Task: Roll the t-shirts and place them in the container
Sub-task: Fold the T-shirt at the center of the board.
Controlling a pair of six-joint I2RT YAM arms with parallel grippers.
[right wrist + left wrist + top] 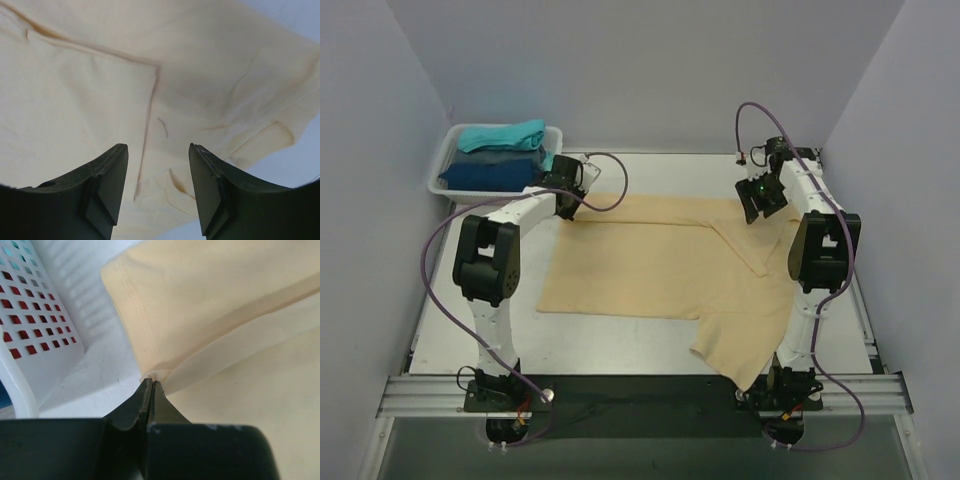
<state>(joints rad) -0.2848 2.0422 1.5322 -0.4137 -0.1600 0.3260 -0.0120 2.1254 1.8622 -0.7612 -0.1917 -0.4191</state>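
A large pale tan t-shirt (650, 265) lies spread on the table, with one flap folded over toward its right side and a sleeve hanging over the near edge. My left gripper (567, 208) is at its far left corner. In the left wrist view that gripper (151, 382) is shut on the tan t-shirt's edge (160, 374), pinched at the fingertips. My right gripper (761, 205) hangs above the shirt's far right part. It stands open (158, 148) over the cloth (90, 100), nothing between its fingers. More folded t-shirts, teal (500, 135) and dark blue (485, 176), lie in the basket.
A white plastic basket (438, 172) stands at the far left corner, close beside the left gripper; its perforated wall (35, 315) fills the left of the left wrist view. Grey walls enclose the table on three sides.
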